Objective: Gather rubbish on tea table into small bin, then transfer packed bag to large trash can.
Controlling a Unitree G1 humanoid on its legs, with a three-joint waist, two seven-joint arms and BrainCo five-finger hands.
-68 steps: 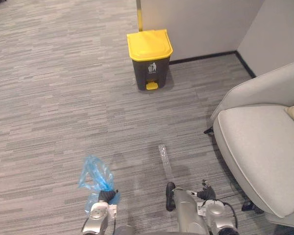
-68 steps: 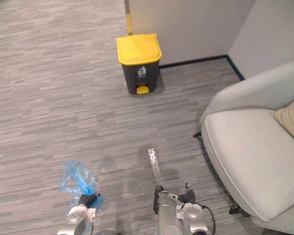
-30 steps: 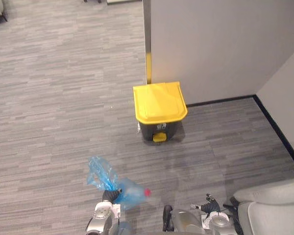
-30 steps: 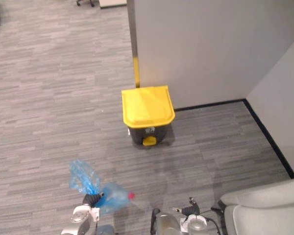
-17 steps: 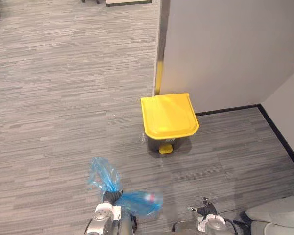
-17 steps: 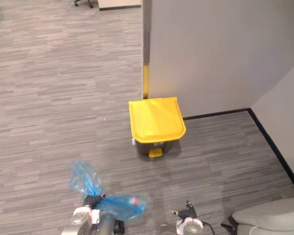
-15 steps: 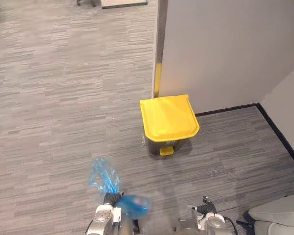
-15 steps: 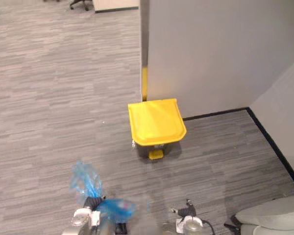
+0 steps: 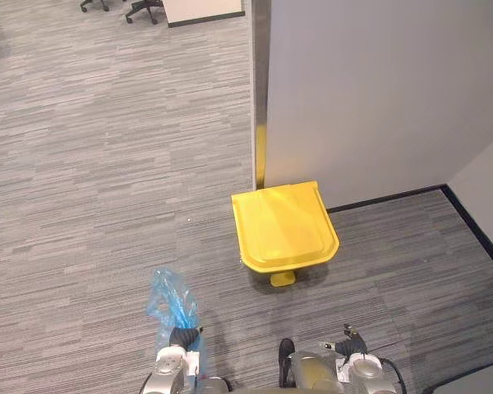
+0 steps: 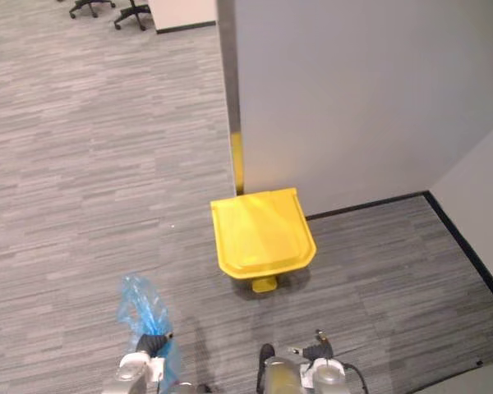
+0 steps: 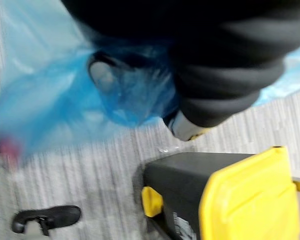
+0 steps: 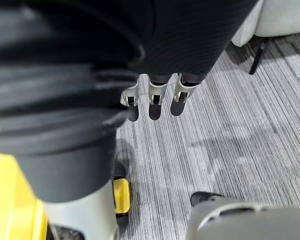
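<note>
A large trash can with a yellow lid [image 9: 286,228], a dark body [image 11: 190,185] and a yellow pedal [image 9: 283,279] stands shut against the grey wall. My left hand [image 9: 177,351] sits low in the eye views, to the left of the can and nearer to me. It is shut on the gathered neck of a blue plastic bag [image 9: 169,302], whose loose top sticks up above the fist. In the left wrist view its fingers [image 11: 104,76] curl into the blue film. My right hand [image 12: 154,102] hangs over the carpet near the pedal, fingers straight and holding nothing.
A grey partition wall [image 9: 370,90] with a metal corner post [image 9: 260,98] rises right behind the can. Office chair bases [image 9: 119,6] stand far off at the back left. A pale armchair [image 12: 282,20] stands close to my right side. Grey carpet stretches to the left.
The camera has come closer to the can, which now lies nearer and more central, and the armchair has almost left the eye views. The bag's full end swung right and has dropped back.
</note>
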